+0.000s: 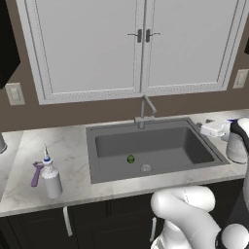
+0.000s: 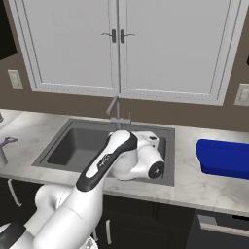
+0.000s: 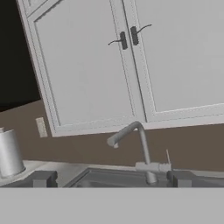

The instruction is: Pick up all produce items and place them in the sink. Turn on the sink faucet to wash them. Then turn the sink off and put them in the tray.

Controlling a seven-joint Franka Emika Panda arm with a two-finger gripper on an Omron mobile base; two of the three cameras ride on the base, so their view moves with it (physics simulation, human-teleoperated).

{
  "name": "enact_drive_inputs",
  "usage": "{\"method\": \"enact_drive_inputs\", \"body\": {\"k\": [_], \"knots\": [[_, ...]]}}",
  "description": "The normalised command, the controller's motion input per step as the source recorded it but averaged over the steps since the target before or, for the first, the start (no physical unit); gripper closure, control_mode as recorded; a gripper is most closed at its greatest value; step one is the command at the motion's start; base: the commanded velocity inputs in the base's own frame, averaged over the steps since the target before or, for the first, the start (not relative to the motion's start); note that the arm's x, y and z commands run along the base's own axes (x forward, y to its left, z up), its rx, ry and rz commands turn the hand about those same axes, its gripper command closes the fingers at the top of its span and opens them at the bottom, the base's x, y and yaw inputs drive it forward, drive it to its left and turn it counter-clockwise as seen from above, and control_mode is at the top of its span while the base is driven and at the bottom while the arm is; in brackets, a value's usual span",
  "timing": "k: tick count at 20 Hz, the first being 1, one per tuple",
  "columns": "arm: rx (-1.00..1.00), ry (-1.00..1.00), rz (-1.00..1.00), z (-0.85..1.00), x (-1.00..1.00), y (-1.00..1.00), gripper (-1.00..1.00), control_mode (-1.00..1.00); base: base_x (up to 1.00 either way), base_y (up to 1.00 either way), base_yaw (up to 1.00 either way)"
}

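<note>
- The lime [image 1: 131,159] lies on the sink [image 1: 104,172] floor, near the drain.
- The tool [image 3: 111,178] faces the faucet [image 3: 141,148]; its tips stand apart, released.
- The tray [image 2: 223,158] is cut off at the right base view's right edge.

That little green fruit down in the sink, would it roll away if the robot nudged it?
Probably. The lime looks round and lies loose on the sink floor, so a nudge would likely roll it. It seems small, so probably light, yet awkward to pinch squarely.
</note>
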Motion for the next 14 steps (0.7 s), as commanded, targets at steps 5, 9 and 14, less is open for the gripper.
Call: {"method": "enact_drive_inputs", "body": {"k": [5, 9, 14], "knots": [[-0.01, 0.01, -0.02, 0.00, 0.03, 0.19, -1.00, -1.00, 0.00, 0.00, 0.00], [-0.01, 0.02, 0.00, 0.13, 0.11, 0.07, -1.00, -1.00, 0.00, 0.00, 0.00], [0.00, 0.00, 0.00, 0.11, 0.02, 0.00, -1.00, -1.00, 0.00, 0.00, 0.00]]}}
